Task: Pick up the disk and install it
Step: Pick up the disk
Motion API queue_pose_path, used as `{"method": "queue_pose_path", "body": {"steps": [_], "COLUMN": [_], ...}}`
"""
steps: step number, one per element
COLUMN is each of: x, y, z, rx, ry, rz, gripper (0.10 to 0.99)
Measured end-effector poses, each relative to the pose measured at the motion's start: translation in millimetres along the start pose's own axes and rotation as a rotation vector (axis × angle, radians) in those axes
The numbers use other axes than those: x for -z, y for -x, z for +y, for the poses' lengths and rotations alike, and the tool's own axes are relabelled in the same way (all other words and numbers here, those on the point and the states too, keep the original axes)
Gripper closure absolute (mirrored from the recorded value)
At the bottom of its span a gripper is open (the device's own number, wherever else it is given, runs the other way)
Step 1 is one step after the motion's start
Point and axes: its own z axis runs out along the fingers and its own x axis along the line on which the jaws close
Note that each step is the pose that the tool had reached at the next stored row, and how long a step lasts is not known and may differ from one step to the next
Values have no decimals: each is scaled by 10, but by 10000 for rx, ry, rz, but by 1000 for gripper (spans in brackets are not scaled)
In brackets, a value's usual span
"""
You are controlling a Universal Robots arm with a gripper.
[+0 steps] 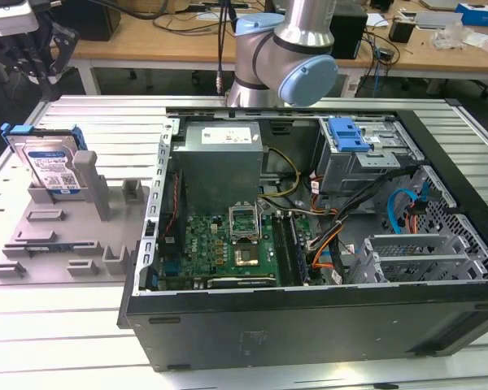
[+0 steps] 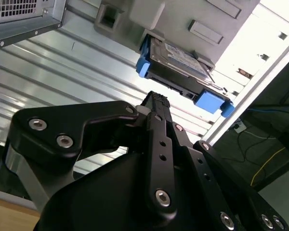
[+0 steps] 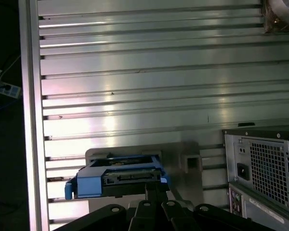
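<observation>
The disk (image 2: 180, 60) stands on edge in the fixture (image 1: 61, 244), just ahead of the pincer (image 2: 156, 101) and apart from it; the pincer is clenched on nothing. Probably heavy, stiff, slick metal: take it across its flat faces, squarely.

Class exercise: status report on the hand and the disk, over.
Hand shut, empty, short of the disk. Disk standing in grey fixture, beside the open case. Nothing between them.
</observation>
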Motion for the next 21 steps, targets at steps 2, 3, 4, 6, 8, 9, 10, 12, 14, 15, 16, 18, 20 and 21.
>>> {"method": "queue_pose_path", "body": {"steps": [2, 3, 4, 6, 8, 9, 10, 12, 14, 15, 16, 18, 20, 21], "x": [-1, -2, -3, -5, -8, -9, -9, -12, -13, -14, -15, -17, -19, -19], "y": [1, 1, 1, 1, 1, 1, 1, 1, 1, 1, 1, 1, 1, 1], "z": [0, 0, -1, -1, -1, -1, -1, -1, -1, -1, -1, -1, -1, -1], "rx": [775, 1047, 1237, 1869, 2511, 2719, 2914, 3387, 3807, 4019, 4188, 4661, 5076, 5276], "ry": [17, 23, 28, 41, 55, 59, 63, 74, 82, 87, 92, 101, 110, 114], "rz": [35, 46, 54, 83, 112, 121, 130, 151, 170, 179, 187, 208, 227, 236], "gripper": [980, 980, 980, 980, 980, 980, 980, 980, 980, 980, 980, 918, 792, 792]}}
